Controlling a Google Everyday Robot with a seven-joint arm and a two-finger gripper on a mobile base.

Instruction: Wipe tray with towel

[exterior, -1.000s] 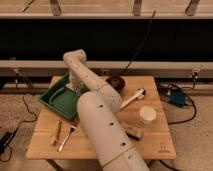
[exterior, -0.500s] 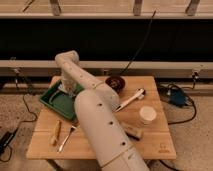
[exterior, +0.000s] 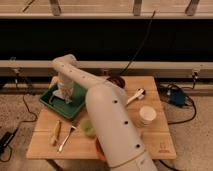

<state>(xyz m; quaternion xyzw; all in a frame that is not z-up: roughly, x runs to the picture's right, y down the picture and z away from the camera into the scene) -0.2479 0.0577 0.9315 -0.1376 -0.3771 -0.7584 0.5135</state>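
The jaws (exterior: 65, 95) were slightly open, pressing the pale towel (exterior: 65, 98) into the green tray (exterior: 52, 103) directly beneath them on the bench (exterior: 150, 137).

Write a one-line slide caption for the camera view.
Robot arm reaches over the green tray, its slightly open gripper down inside it, on a wooden table.

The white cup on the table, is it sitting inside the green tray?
No, the white cup stands on the bare wood at the right, far from the green tray, where the gripper reaches down.
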